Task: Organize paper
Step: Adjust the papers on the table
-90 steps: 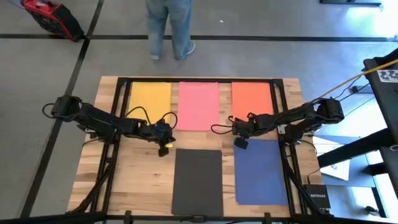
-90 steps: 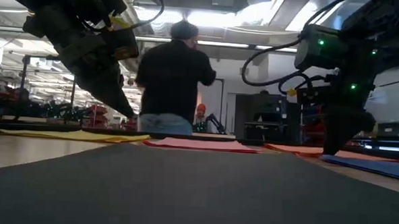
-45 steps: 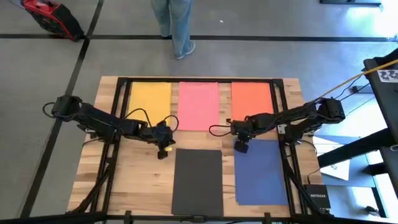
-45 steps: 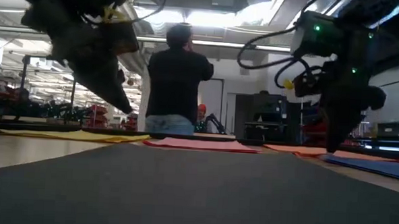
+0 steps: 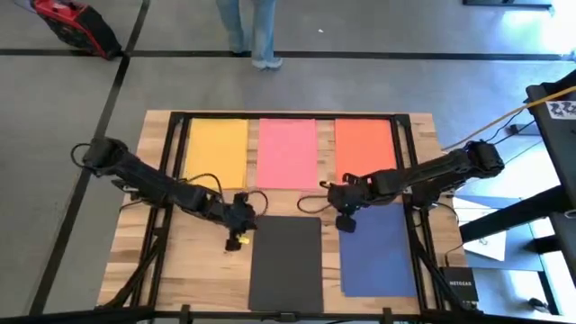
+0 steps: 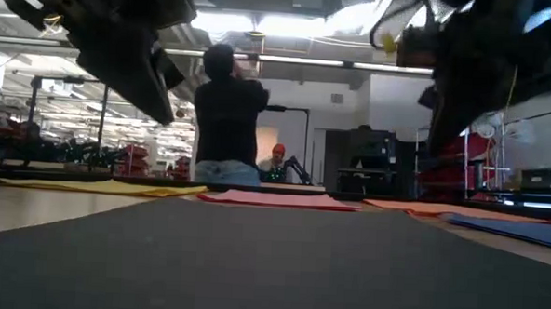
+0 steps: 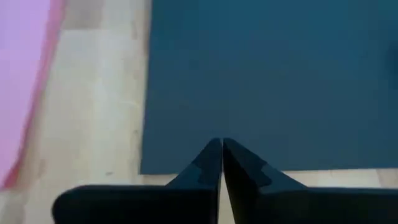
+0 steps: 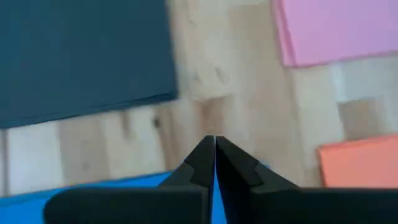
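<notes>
While five sheets are lying flat on the wooden table (image 5: pixel 207 261), both grippers are hovering near the front row.
Left gripper (image 5: pixel 238 240), fingers pressed together, is hanging beside the black paper (image 5: pixel 285 261); right gripper (image 5: pixel 344 222), likewise closed, is hanging at the dark blue paper (image 5: pixel 378 247); only the high view is showing yellow (image 5: pixel 216 151), pink (image 5: pixel 287 152) and orange (image 5: pixel 364 148) whole; both the high and low views are showing a person (image 6: pixel 226 115) standing upright behind.

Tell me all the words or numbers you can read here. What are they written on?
"NETGEAR": on the small black box at the table's near right corner, high view.
A black-and-white square marker, far right: a pattern, no readable words.
The paper sheets, such as the black sheet, carry no writing.
</notes>
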